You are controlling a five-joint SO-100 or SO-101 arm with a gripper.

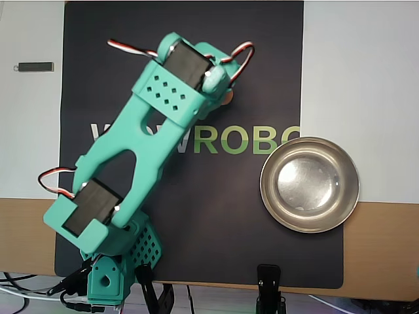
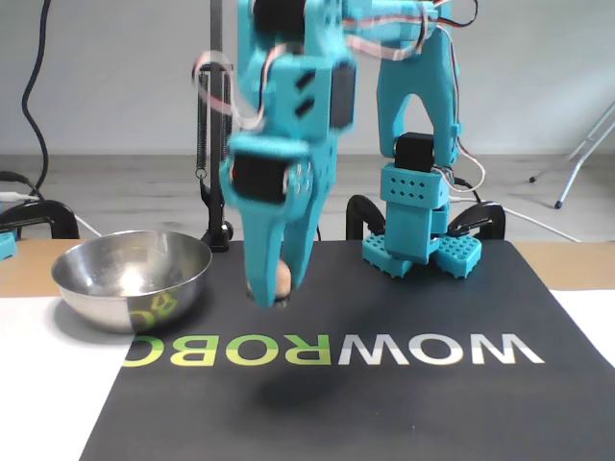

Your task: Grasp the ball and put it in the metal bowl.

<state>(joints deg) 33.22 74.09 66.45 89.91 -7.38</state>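
The small tan-orange knob-like thing with a dark base sits pinched between the tips of the teal two-finger tool (image 2: pixel 274 285), lifted clear of the black rectangular mat with the printed lettering (image 2: pixel 404 384); a soft shadow lies on the mat below it. In the overhead view only a sliver of the thing (image 1: pixel 227 98) peeks out beside the teal arm (image 1: pixel 147 137), which hides the rest.

The hold looks shallow, right at the fingertips, and a round-topped thing with a dark base gripped so far out could squirt free on a quick swing or a jolt at stopping. If it drops onto the mat it might tip and roll, perhaps off the mat onto the pale counter (image 1: pixel 360 72). The round shiny silver steel bowl (image 1: pixel 309 184) is well apart from the thing, to the lower right in the overhead view and to the left in the fixed view (image 2: pixel 132 278). Carrying too low could knock the fingers against the wide rim and shove the light bowl; releasing too early, or from too high, could send the thing bouncing off the rim or back out of the shallow dish.

The path between is bare mat, with nothing standing in the way. The bowl overhangs the mat's right edge in the overhead view, with open counter around it.
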